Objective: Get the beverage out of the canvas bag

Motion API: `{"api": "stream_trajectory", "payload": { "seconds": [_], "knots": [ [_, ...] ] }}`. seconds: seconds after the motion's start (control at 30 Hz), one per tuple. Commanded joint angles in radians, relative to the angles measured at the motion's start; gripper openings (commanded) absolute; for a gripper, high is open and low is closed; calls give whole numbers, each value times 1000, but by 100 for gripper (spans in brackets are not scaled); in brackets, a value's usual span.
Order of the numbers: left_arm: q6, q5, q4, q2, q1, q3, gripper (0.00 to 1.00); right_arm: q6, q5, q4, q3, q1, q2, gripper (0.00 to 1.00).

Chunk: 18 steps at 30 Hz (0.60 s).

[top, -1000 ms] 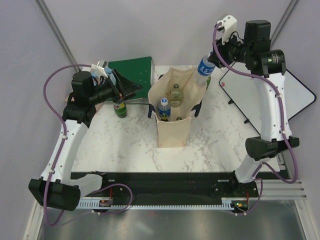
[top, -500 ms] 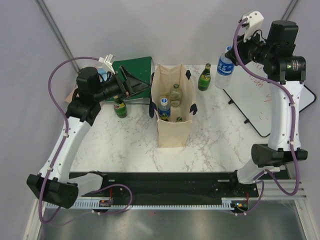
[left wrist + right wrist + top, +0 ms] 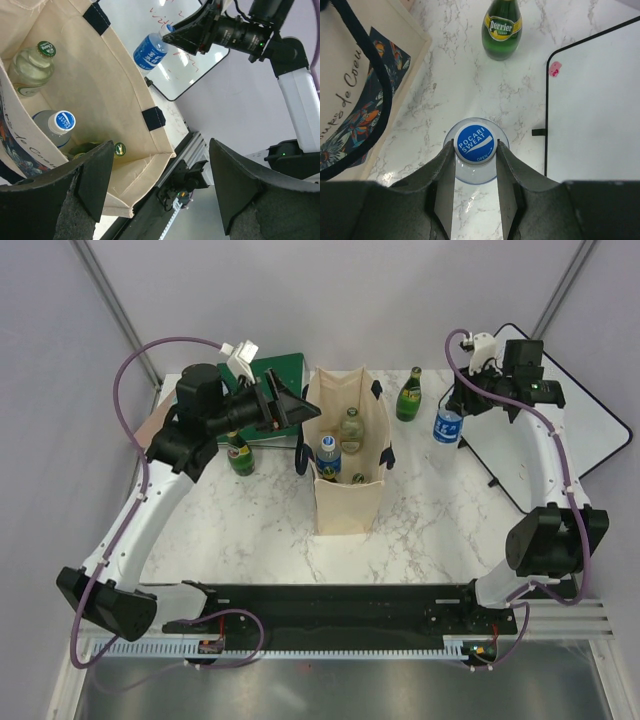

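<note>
Canvas bag (image 3: 345,505) stands upright mid-table with at least three bottles inside. Right gripper (image 3: 475,150) is clamped on the Pocari Sweat bottle (image 3: 447,427), out of the bag and beside the whiteboard (image 3: 560,430); can't tell if it's set down. Left gripper (image 3: 161,150) is empty, jaws apart, at the bag's rim. Remaining: release, then likely the rest.

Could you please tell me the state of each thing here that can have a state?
canvas bag, upright, mouth open, three bottles inside.
Pocari Sweat bottle, out of the bag, upright, capped, gripped at the neck.
Perrier bottle, standing on the table, capped.
green bottle left of the bag, standing on the table.
left gripper, open, empty, facing the bag's mouth.
right gripper, shut on the Pocari Sweat bottle.
</note>
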Motion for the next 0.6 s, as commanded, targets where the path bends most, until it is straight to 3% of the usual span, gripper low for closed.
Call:
{"api": "stream_trajectory", "payload": {
  "seconds": [0.0,0.23,0.57],
  "knots": [
    [106,-66,-37,19,-34,51,83,12,-32,303,-64,1,-65,0],
    [154,-122,-62,32,-64,43,83,37,-32,517,-182,2,-29,0],
    [271,-287,-163,92,-159,106,83,58,-10,698,-247,2,55,0]
  ]
}}
